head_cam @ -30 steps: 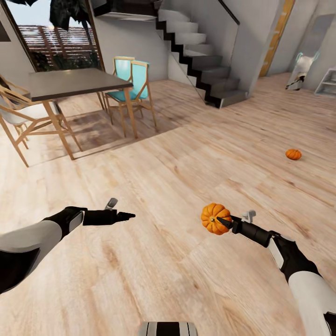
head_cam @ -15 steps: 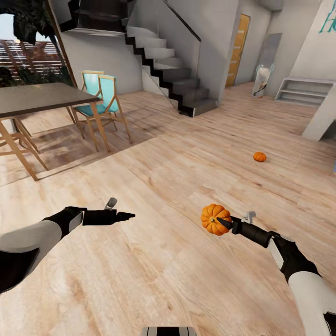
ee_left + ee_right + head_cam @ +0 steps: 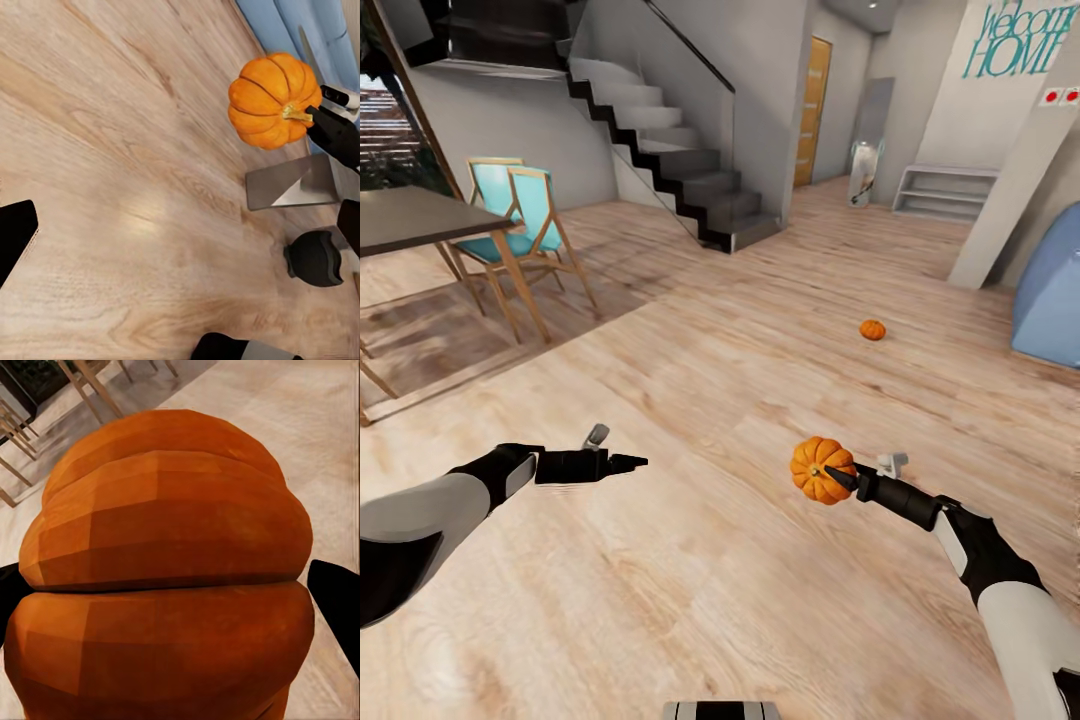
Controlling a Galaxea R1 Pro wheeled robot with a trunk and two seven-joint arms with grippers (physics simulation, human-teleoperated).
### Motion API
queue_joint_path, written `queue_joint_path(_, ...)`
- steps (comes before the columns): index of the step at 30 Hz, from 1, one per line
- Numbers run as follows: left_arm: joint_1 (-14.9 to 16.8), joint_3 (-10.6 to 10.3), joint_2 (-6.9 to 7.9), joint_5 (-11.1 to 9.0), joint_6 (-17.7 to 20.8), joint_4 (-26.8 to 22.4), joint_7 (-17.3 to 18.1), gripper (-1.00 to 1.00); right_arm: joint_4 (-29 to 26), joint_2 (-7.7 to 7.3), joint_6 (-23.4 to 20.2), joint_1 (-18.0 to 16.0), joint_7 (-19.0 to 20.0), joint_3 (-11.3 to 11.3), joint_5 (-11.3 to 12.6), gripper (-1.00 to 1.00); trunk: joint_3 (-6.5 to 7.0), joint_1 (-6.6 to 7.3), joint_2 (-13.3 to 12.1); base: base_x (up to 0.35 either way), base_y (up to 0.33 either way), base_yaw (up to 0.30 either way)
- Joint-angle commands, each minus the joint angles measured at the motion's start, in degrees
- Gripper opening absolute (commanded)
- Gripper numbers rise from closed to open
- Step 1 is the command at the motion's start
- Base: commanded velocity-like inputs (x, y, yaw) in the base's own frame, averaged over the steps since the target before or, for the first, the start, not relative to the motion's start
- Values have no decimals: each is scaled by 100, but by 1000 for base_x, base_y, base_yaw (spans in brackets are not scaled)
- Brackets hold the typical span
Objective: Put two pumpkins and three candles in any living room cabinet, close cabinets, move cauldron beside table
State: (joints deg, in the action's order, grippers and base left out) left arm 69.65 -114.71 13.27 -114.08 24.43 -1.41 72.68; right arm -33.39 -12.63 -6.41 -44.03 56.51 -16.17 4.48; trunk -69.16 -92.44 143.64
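The right pincer (image 3: 838,477) is clamped on a pumpkin (image 3: 822,469), holding it in the air above the wooden floor (image 3: 690,560) with the stem end toward the fingers; in the right wrist view the orange ribs of this pumpkin (image 3: 165,577) swell between two black fingertips (image 3: 337,600) pressed at its sides. The left pincer (image 3: 628,462) hangs empty over the same floor, well apart from the right one, its fingers spread wide open in the left wrist view. From the left wrist view the held pumpkin (image 3: 274,100) appears side-on with its tan stem against the right pincer (image 3: 319,120), and below it a black round-bellied cauldron (image 3: 315,259) rests on the boards, an object the head view leaves out. Farther out, a second pumpkin (image 3: 873,329) lies on the floor well beyond the right pincer, toward a pale blue piece of furniture (image 3: 1050,300). At the room's left stand a dark worktop (image 3: 410,215) with teal chairs (image 3: 520,215), and behind them a staircase (image 3: 670,170) climbs the grey wall.
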Motion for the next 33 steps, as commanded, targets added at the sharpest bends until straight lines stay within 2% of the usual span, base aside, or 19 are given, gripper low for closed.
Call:
queue_joint_path(1,2,0,0,0,0,0,-3,100,0,-1,-1,2,-9,0,1,-100,3,0,0,243,186,-274)
queue_joint_path(13,-3,-8,-26,6,0,0,-17,100,0,-2,-1,0,-9,0,9,-100,33,0,0,245,186,-272)
queue_joint_path(20,-4,-8,-26,9,0,0,-25,100,-7,13,8,0,0,0,-12,-100,34,0,0,251,186,-83)
queue_joint_path(33,-4,-8,-27,9,0,0,-25,100,0,10,8,0,1,0,-1,-100,34,0,0,262,186,-266)
